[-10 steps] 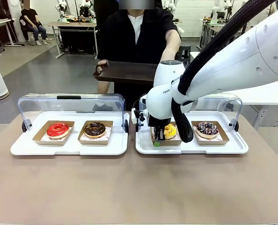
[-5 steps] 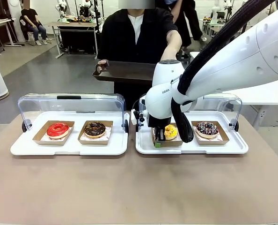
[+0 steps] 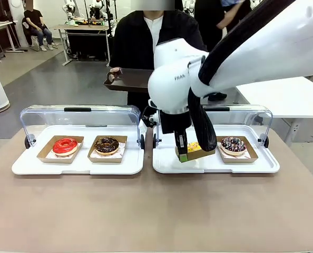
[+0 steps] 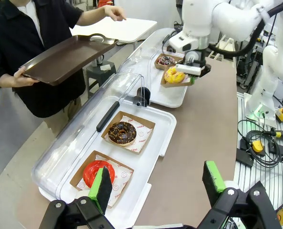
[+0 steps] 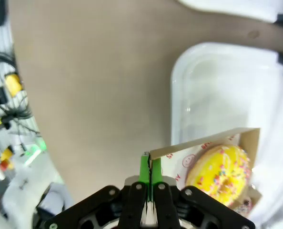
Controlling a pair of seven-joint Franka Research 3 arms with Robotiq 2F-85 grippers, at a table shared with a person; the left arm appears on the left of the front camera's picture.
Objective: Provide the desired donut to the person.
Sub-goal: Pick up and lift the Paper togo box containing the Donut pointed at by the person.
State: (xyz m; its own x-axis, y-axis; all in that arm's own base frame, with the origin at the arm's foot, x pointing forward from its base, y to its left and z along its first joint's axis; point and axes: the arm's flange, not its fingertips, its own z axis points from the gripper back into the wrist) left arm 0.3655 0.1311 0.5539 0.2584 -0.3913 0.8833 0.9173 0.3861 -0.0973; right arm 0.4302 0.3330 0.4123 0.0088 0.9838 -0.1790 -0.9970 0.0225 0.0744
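Since a second ago we have lifted our right gripper (image 3: 182, 154), and with it the yellow donut (image 3: 193, 147) in its box (image 3: 199, 154). The box has left the floor of the right tray (image 3: 262, 166) and hangs just above it. Its long side runs across the table, from the gripper toward the sprinkled donut (image 3: 233, 144), and in the front view its right end sits a little higher. The donut lies flat inside, icing up.

Our right arm reaches in from the right over that tray, wrist bent down and fingers pointing straight down. The green pads are pressed together on the box's left wall. Our left gripper (image 4: 158, 183) hangs above the table (image 3: 146, 211) near the left tray (image 3: 77, 166), its fingers spread with nothing between them.

Across the table the person (image 3: 146, 42) holds one brown serving tray (image 3: 130, 80), a hand (image 3: 111, 77) on its end.

We count four donuts: the yellow one, the sprinkled one, a red one (image 3: 65, 145) and a chocolate one (image 3: 106, 144), each in its own box. There are two white trays, each with a clear lid swung open behind it.
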